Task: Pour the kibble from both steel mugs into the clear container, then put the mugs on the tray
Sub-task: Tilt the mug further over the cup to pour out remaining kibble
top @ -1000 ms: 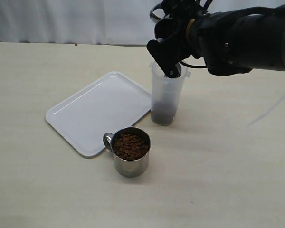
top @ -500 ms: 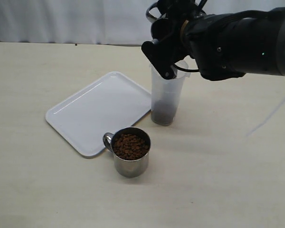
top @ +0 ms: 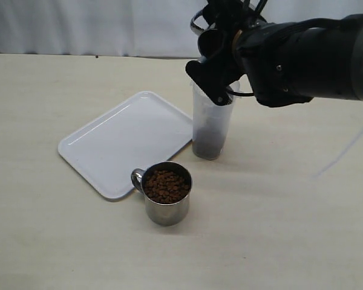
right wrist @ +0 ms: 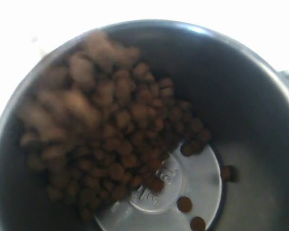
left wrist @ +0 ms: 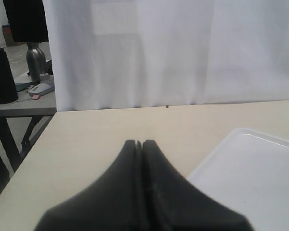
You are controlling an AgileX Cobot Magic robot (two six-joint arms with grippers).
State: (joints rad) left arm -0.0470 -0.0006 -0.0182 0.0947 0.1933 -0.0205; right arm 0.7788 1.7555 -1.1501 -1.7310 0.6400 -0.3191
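The clear container (top: 210,130) stands just right of the white tray (top: 109,145), with dark kibble (top: 207,147) in its bottom. My right gripper (top: 216,81) hangs over its rim, shut on a tilted steel mug. The right wrist view looks into this tilted mug: kibble (right wrist: 120,144) lies piled on one side, blurred pellets are sliding out, and part of the whitish bottom (right wrist: 197,187) is bare. The second steel mug (top: 166,205) stands upright in front of the tray, full of kibble (top: 166,185). My left gripper (left wrist: 141,143) is shut and empty.
The tray's corner (left wrist: 250,168) lies beside the left gripper, above the beige table (top: 278,229). A white curtain (top: 78,24) runs along the back edge. A side table with dark objects (left wrist: 19,91) stands beyond the table's end.
My right gripper with its mug shifted slightly left and down over the container, then a little back. The full mug and tray have not moved.
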